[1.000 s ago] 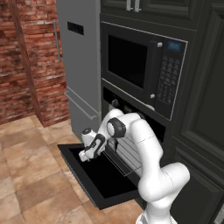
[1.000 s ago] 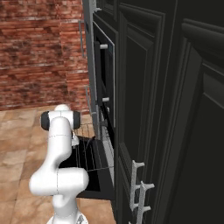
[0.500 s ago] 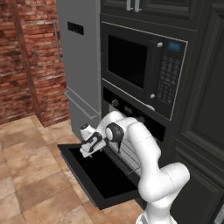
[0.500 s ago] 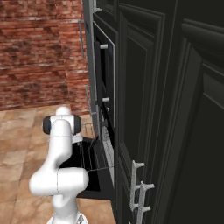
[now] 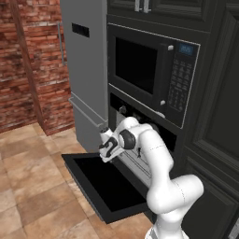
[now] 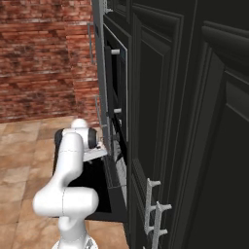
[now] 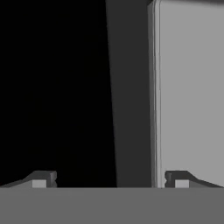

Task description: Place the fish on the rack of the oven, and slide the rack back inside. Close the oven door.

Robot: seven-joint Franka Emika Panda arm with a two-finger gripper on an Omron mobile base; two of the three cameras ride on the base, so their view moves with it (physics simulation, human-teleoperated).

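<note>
Brick walling and tan floor tiles frame a dark cabinet front holding one black microwave (image 5: 154, 77) and, under it, one black oven (image 5: 140, 140). Its oven door (image 5: 105, 184), a flat glossy black panel, lies folded down and open. One rack (image 5: 140, 161) of thin silver wires shows in part behind the arm; how far it sticks out is hard to judge. Whether the fish lies on it cannot be made out. One gripper (image 5: 108, 148) hangs above the door's inner edge, jaws spread wide and holding nothing, its two dark fingertips (image 7: 41, 178) pointing down towards the open door.
</note>
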